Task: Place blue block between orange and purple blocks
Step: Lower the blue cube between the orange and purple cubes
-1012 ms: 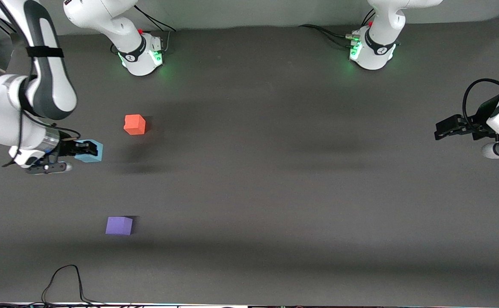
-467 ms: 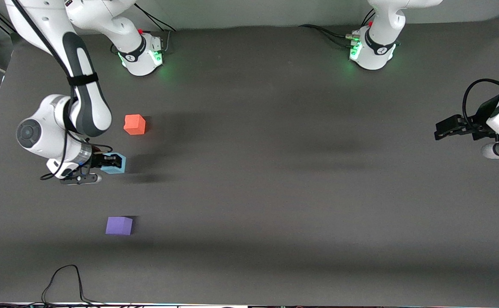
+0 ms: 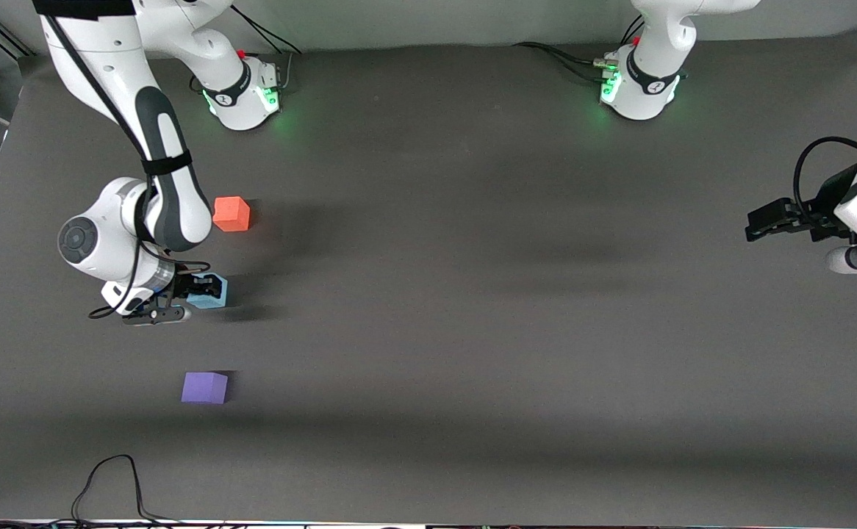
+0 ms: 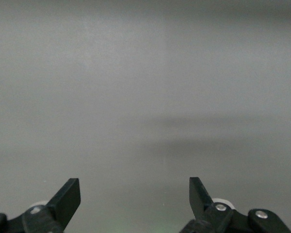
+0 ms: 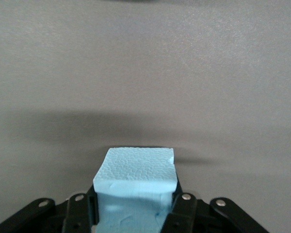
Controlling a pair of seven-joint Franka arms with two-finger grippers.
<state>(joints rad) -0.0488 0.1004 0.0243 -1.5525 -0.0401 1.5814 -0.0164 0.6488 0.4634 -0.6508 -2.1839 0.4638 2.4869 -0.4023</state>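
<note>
My right gripper (image 3: 204, 288) is shut on the light sky-blue block (image 3: 212, 295) and holds it over the table between the orange block (image 3: 231, 214) and the purple block (image 3: 204, 388). In the right wrist view the blue block (image 5: 136, 187) sits between the black fingers (image 5: 182, 208). The orange block lies farther from the front camera, the purple one nearer. My left gripper (image 3: 755, 224) waits at the left arm's end of the table, open and empty; its fingers (image 4: 68, 199) stand wide apart over bare table.
The dark grey table (image 3: 472, 330) carries the two arm bases (image 3: 241, 92) along its edge farthest from the front camera. A black cable (image 3: 109, 481) loops at the nearest edge, close to the purple block.
My right arm has carried the blue block away from its end of the table, to a spot between the orange and purple blocks. The left arm has not moved.
</note>
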